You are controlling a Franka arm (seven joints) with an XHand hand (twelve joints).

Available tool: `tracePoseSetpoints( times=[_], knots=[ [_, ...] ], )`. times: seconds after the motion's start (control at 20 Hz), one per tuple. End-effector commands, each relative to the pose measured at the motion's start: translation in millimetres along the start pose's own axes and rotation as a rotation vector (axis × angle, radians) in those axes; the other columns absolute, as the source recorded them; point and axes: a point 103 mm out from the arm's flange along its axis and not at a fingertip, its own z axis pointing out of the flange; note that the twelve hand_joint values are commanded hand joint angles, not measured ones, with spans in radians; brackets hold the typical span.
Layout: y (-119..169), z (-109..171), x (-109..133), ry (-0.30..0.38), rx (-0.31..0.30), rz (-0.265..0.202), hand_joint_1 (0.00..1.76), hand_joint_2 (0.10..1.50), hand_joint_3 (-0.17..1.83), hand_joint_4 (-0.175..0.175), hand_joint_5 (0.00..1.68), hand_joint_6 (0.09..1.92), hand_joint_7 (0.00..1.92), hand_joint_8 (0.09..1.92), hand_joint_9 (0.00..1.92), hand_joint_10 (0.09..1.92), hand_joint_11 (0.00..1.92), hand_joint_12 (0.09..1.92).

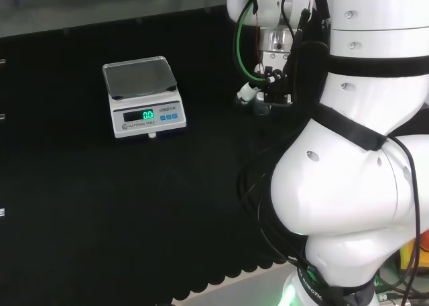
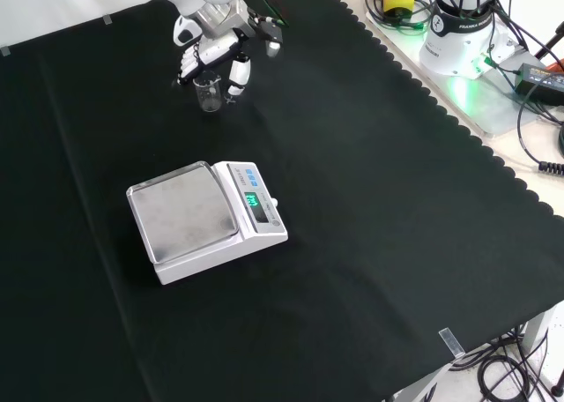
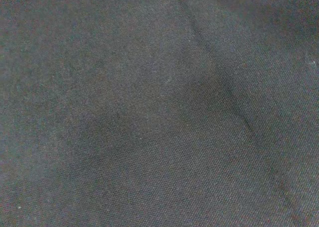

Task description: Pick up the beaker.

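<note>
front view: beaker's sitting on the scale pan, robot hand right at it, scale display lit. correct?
Not quite. The beaker stands on the black cloth near the top of the front view, apart from the scale, whose pan is bare. The rest holds: the robot hand is right at the beaker and the scale's display is lit.

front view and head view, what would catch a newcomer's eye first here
The white scale with its steel pan and lit green display stands out against the black cloth, near the middle of the front view. At that view's top the black and white hand reaches down around a small clear beaker standing on the cloth. In the head view the arm's big white links take up the right side.
</note>
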Motion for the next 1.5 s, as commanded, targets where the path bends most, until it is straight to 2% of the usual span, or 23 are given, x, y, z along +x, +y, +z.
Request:
tracePoseSetpoints(
  times=[0.05,0.2,0.4,0.6,0.75,0.85,0.95,1.1,1.2,1.3,1.4,1.5],
  knots=[
    [0,-2,-5,0.004,-0.036,0.031,0.75,0.84,0.48,-0.117,0.27,0.09,0.01,0.76,0.01,0.84,0.18,1.49],
    [2,-4,-8,-0.001,-0.051,0.053,0.85,0.82,0.56,-0.125,0.28,0.09,0.07,0.85,0.11,0.93,0.33,1.43],
    [10,-3,-7,0.011,-0.057,0.065,0.96,0.78,0.68,-0.143,0.31,0.09,0.14,0.9,0.23,0.93,0.47,1.37],
    [17,-2,-2,0.008,-0.08,0.082,1.04,0.75,0.77,-0.163,0.4,0.09,0.35,0.91,0.49,0.88,0.64,1.29],
    [22,1,2,0.033,-0.088,0.085,1.07,0.75,0.78,-0.174,0.49,0.09,0.49,0.89,0.63,0.82,0.76,1.24],
    [25,4,4,0.048,-0.099,0.088,1.11,0.76,0.78,-0.175,0.52,0.22,0.56,0.88,0.72,0.76,0.87,1.17],
    [27,6,5,0.063,-0.104,0.091,1.16,0.77,0.77,-0.175,0.48,0.53,0.62,0.9,0.84,0.7,1.04,1.05],
    [29,8,4,0.073,-0.129,0.097,1.23,0.78,0.76,-0.175,0.47,0.85,0.71,1.06,0.95,0.73,1.14,0.99],
    [29,10,5,0.065,-0.137,0.1,1.29,0.78,0.76,-0.175,0.49,0.95,0.76,1.19,0.95,0.91,1.15,1.07],
    [29,9,7,0.063,-0.131,0.099,1.34,0.87,0.61,-0.175,0.52,1.01,0.83,1.29,0.94,1.06,1.14,1.17],
    [27,6,9,0.063,-0.133,0.096,1.35,0.9,0.55,-0.175,0.53,1.04,0.86,1.32,0.94,1.13,1.12,1.22],
    [25,1,11,0.061,-0.141,0.096,1.36,0.88,0.59,-0.175,0.57,1.07,0.87,1.33,0.95,1.19,1.14,1.27]
  ],
)
